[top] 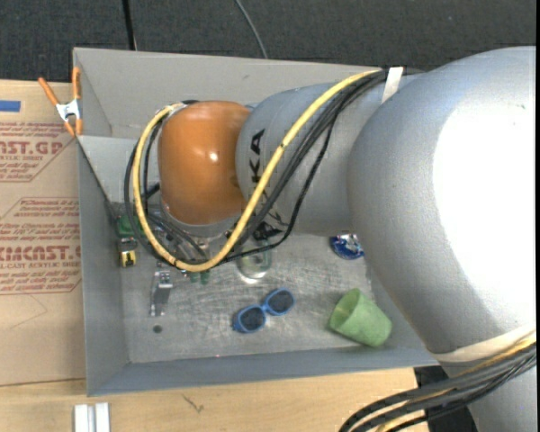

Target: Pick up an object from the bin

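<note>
My gripper [182, 243] is low over the left half of the bin floor; just its dark body shows under the arm's orange cover. A small silver metal piece [160, 293] lies just below it toward the front. A clear roundish thing with a green tint [253, 265] sits to its right. A small yellow and black piece [126, 257] lies by the left wall, with a green piece [123, 225] above it.
A pair of blue toy goggles [263, 310] lies front centre. A light green cup [361, 319] lies on its side at the front right. A blue and white thing [346, 246] peeks out beside the arm, which covers the bin's back and right.
</note>
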{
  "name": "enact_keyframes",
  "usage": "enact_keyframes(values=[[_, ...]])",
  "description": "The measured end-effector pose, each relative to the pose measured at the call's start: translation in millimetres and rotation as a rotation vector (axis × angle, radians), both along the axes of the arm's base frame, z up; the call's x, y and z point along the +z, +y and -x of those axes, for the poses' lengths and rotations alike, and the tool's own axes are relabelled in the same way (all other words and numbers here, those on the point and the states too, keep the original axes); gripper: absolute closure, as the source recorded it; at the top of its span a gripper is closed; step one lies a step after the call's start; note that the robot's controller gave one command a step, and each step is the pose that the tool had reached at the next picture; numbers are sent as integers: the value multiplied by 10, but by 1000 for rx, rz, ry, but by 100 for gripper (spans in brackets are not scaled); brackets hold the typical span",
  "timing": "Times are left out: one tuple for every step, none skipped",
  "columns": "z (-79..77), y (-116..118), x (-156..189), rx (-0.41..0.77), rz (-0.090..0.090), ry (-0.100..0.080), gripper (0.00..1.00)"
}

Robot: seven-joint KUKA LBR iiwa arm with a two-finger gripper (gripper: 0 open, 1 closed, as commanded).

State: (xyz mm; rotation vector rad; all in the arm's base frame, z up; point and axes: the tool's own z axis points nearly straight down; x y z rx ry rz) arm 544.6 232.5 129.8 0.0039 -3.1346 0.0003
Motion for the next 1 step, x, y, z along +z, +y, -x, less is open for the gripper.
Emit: enact_keyframes(values=[[157, -829, -208, 259, 2, -4, 0]])
